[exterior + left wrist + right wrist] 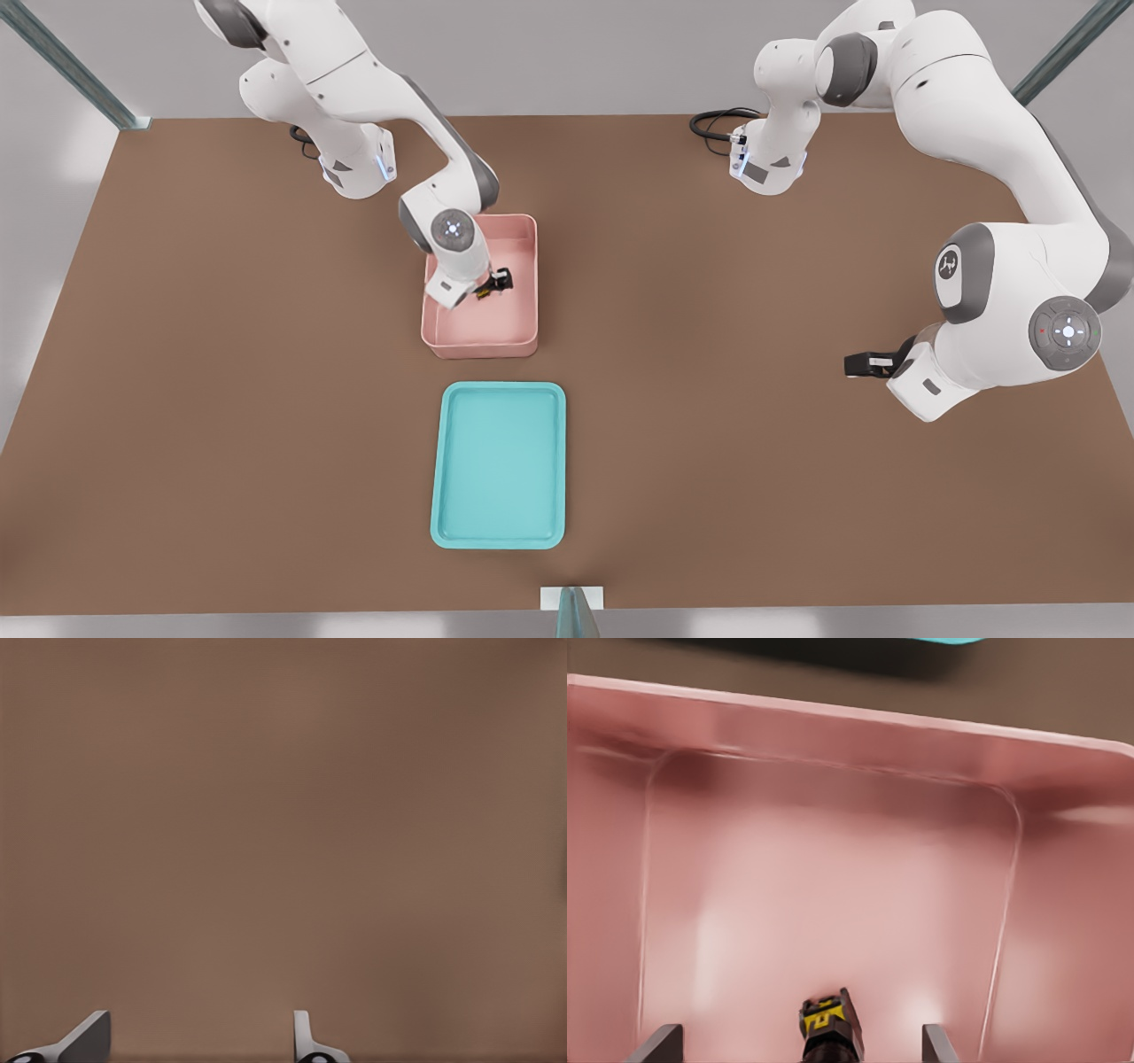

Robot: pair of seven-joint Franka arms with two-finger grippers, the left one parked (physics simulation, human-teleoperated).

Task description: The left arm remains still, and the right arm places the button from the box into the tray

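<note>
Brown worktop (221, 399), grey surround, metal frame posts at the corners. Going from the front view's left to its right: the right arm (354, 106) reaches down from the far-left base into the pink box (483, 341), which sits near the worktop's middle. The gripper (489, 285) is down inside the box, low over its floor. The right wrist view shows both fingers (656, 1043) spread wide, with the button (826, 1023) on the box floor between them, closer to the midline than to either finger; no contact visible. Yellow cap and black body are readable there; in the front view only a small yellow-black speck shows just beside the gripper.

The teal tray (452, 470) lies just in front of the box, apart from it, nothing in it.

Progress, as a judgement: approach done, grasp not yet made. Left to do: close on the button, lift clear of the box wall, carry over to the tray, release.
</note>
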